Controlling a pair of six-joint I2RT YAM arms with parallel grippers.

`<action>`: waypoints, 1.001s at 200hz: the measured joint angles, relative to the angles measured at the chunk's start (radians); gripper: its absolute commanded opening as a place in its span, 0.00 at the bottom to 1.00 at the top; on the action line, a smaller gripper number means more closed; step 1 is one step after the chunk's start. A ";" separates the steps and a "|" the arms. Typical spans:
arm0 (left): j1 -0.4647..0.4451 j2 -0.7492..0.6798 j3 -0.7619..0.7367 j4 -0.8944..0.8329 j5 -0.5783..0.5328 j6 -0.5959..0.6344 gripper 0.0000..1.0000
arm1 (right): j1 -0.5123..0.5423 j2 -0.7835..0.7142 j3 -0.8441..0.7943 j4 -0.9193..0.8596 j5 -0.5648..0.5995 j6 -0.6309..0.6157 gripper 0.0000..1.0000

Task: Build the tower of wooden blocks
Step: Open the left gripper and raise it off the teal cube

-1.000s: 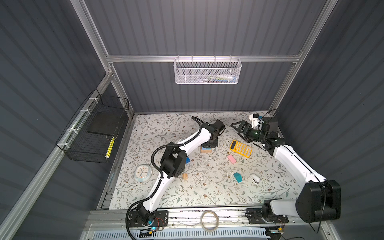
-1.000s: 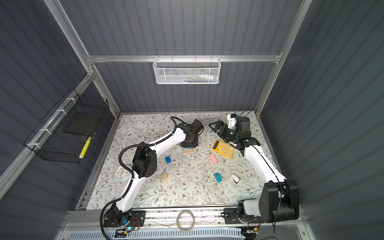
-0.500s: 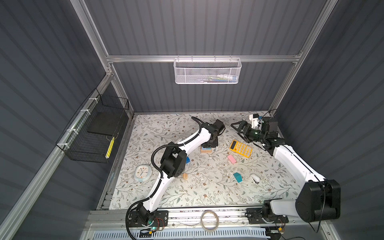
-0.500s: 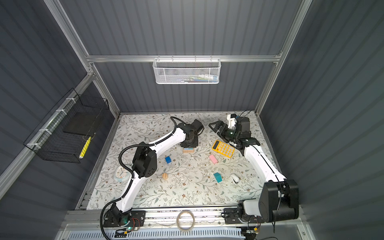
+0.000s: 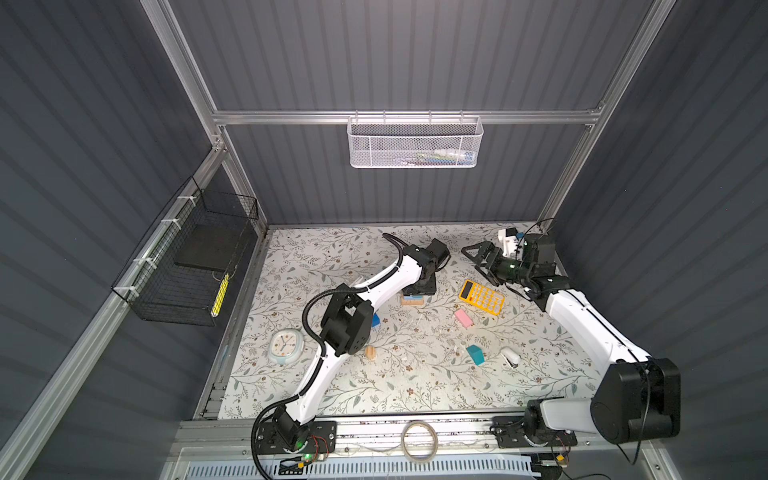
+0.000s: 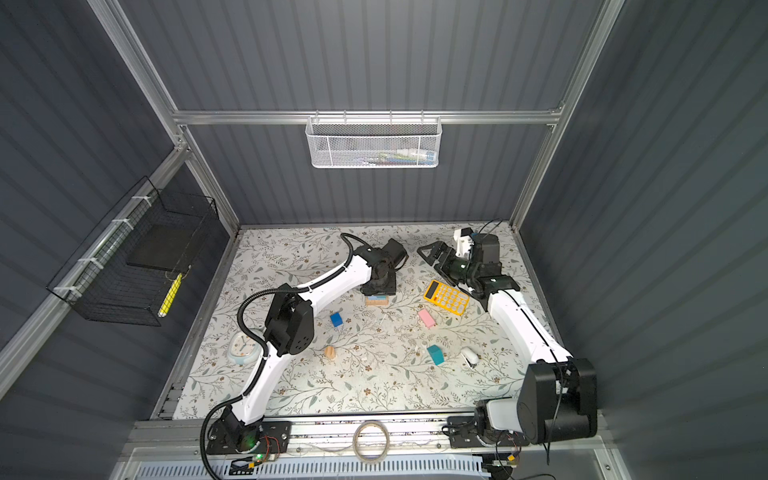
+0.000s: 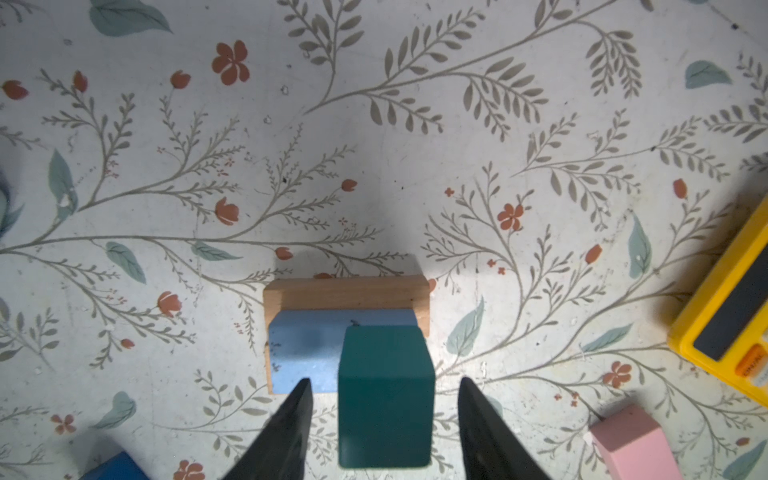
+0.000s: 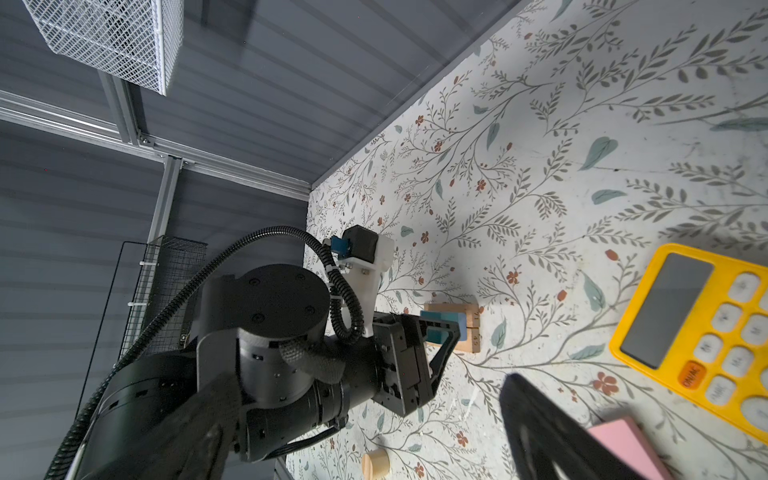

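The tower is a short stack: a tan bar on the table, a light blue block on it, and a dark teal block on top. My left gripper points down over the stack and is open. Its fingers stand either side of the teal block with a gap on each side. My right gripper hangs open and empty at the back right, above the table. Loose on the table are a pink block, a teal block, a dark blue block and a tan cylinder.
A yellow calculator lies just right of the stack, beside the pink block. A small stapler sits at the right and a round clock at the left. A black wire basket hangs on the left wall.
My left gripper's jaws have spread apart and let go of the dark teal block, which stays on the stack. The right arm has not moved.
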 measured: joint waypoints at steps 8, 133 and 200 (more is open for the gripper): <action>0.000 0.000 0.000 0.000 -0.001 0.001 0.62 | 0.000 0.000 0.000 0.000 0.000 0.000 0.99; 0.000 -0.231 -0.159 0.004 -0.082 0.068 0.77 | -0.011 0.000 0.000 -0.045 0.007 -0.009 0.99; 0.031 -0.429 -0.427 0.027 -0.139 0.082 0.78 | -0.033 0.000 0.000 -0.125 0.028 -0.024 0.99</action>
